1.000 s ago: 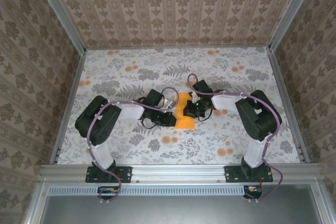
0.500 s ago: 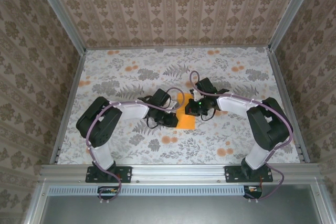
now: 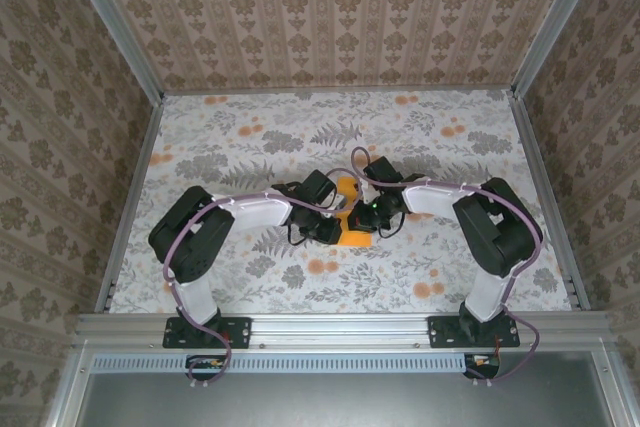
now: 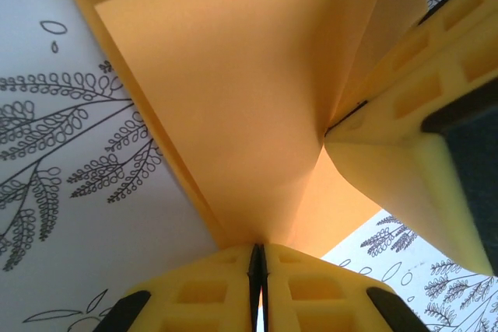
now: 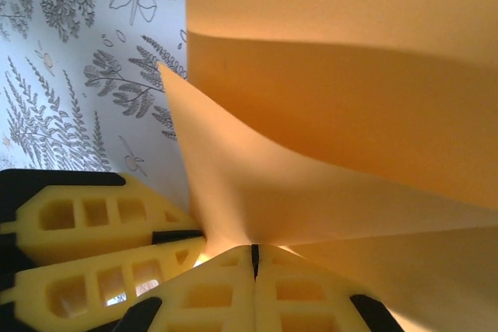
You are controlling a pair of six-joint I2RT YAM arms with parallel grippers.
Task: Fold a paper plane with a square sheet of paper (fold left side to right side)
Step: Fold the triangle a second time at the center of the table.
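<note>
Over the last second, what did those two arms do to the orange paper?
The left pincer turned in place and the right pincer shifted a little, so the paper between them buckled up and shows less from above. Both pincers are clamped on it. The paper's spot is unchanged.

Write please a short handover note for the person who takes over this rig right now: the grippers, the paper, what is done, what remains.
Left gripper: fingers shut on an edge of the orange sheet of paper.
Right gripper: fingers shut on the same sheet, close beside the left one.
Paper: at the middle of the floral table, bent up between the two grippers, not flat; layers overlap.
Done: both grasps made; some folding shows.
Left: carry the left side over to the right, press the crease, release. No pointed plane shape yet.
</note>
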